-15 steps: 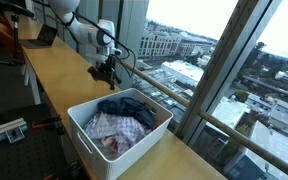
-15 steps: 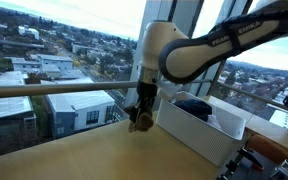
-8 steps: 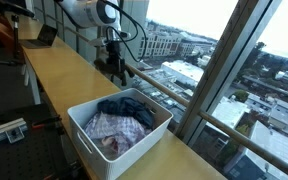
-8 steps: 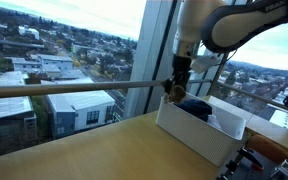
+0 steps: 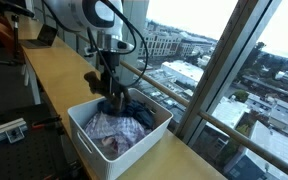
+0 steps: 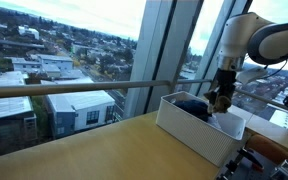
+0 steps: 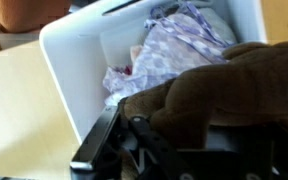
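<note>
In an exterior view the gripper point(image 5: 112, 97) hangs low over a white bin point(image 5: 82, 133) of clothes point(image 5: 117, 130) on a long wooden counter point(image 5: 52, 70). In an exterior view from the room side, the bin stands by tall windows point(image 6: 74, 60) overlooking a city. The wrist view shows the jaws clamped on a brown fuzzy thing point(image 7: 224, 95) above the bin's checked cloth point(image 7: 174, 50).

White robot arm point(image 6: 264, 35): glossy rounded segments, grey rings at joints. Thin black cable point(image 5: 136, 40) loops beside wrist. Black gripper point(image 5: 111, 97), angular dark finger links point(image 7: 99, 145).
</note>
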Controlling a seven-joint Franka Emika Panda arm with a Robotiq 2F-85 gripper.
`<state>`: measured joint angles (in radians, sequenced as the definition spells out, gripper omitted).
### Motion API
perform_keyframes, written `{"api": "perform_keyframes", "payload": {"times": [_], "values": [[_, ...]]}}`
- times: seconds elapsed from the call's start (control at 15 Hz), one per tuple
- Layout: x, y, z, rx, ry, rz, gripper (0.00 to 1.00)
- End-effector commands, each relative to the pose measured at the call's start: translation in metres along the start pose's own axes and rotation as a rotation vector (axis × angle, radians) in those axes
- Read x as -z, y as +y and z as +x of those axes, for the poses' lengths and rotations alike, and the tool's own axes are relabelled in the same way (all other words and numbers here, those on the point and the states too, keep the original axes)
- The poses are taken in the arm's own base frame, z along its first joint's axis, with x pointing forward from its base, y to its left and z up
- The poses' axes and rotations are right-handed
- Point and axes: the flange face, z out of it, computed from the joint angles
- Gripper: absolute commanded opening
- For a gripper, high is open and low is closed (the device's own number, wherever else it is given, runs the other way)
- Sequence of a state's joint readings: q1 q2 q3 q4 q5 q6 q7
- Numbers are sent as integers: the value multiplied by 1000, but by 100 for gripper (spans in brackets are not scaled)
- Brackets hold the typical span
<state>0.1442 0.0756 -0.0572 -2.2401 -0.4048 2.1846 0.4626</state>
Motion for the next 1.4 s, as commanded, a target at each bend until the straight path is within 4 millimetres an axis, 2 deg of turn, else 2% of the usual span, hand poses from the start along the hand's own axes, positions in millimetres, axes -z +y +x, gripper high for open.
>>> {"api": "perform_keyframes", "payload": {"times": [0.0,0.2,0.27,0.33,0.53,0.67,0.8,1.0,1.2,1.27,1.33], "values": [[-47,55,-31,-54,-19,11,0],[-90,78,-32,-90,-34,10,0],[-100,79,-29,-93,-35,13,11],[-106,77,-27,-94,-35,15,27],[-113,64,-24,-88,-36,24,47],[-109,57,-26,-82,-35,30,62],[-96,46,-32,-72,-25,24,77],[-63,26,-43,-60,14,11,98],[-27,-1,-55,-16,67,60,100],[-50,7,-38,-29,41,39,100],[-39,0,-43,-18,58,48,100]]}}
